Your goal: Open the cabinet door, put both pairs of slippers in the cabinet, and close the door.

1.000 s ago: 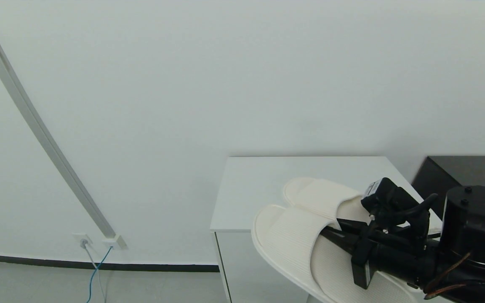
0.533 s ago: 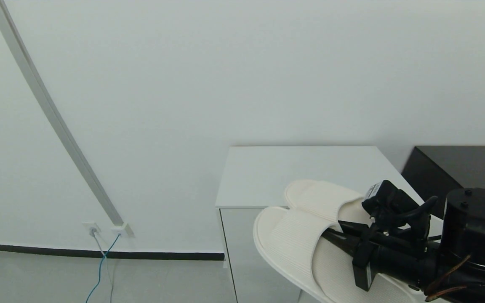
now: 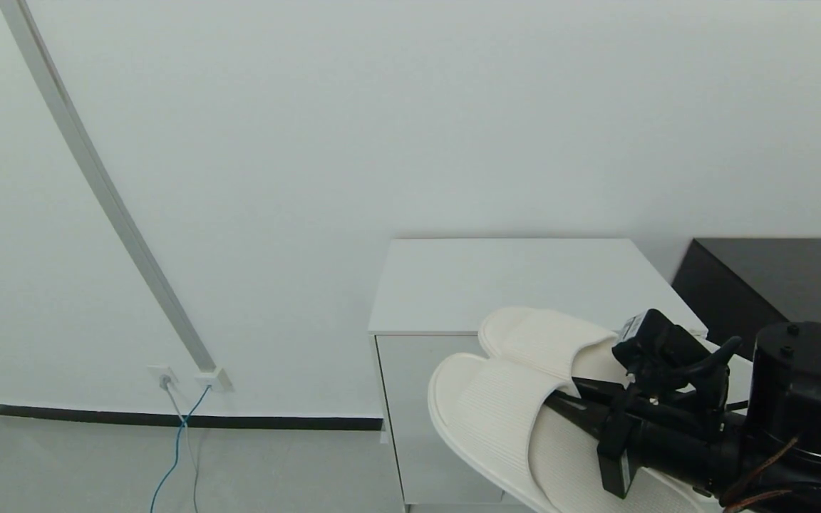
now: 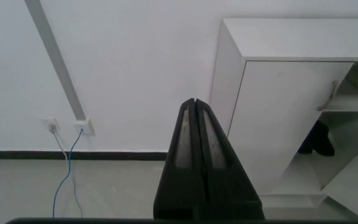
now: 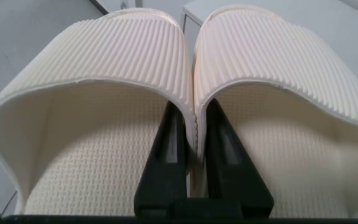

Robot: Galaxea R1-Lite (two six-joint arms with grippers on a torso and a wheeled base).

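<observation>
The white pair of slippers (image 3: 517,399) is off the floor, in front of the white cabinet (image 3: 524,285) and just below its top edge in the head view. It is carried by the right pincer (image 5: 191,134), which is clamped narrow on the two inner walls where the slippers meet side by side. The left pincer (image 4: 195,109) has its fingers pressed together with nothing between them and points toward the cabinet's left side.

In the left wrist view the cabinet's right half appears open: shelves show past a panel with a handle (image 4: 333,93), and a dark thing (image 4: 319,140) sits inside, too small to identify.

Over the last second the whole head picture has shifted. The cabinet top and the wall conduit (image 3: 97,185) sit differently and more of the cabinet front shows, while slippers and pincer keep their place. So the camera has moved, not the things. I judge the robot is lining up to set this pair on a shelf.
</observation>
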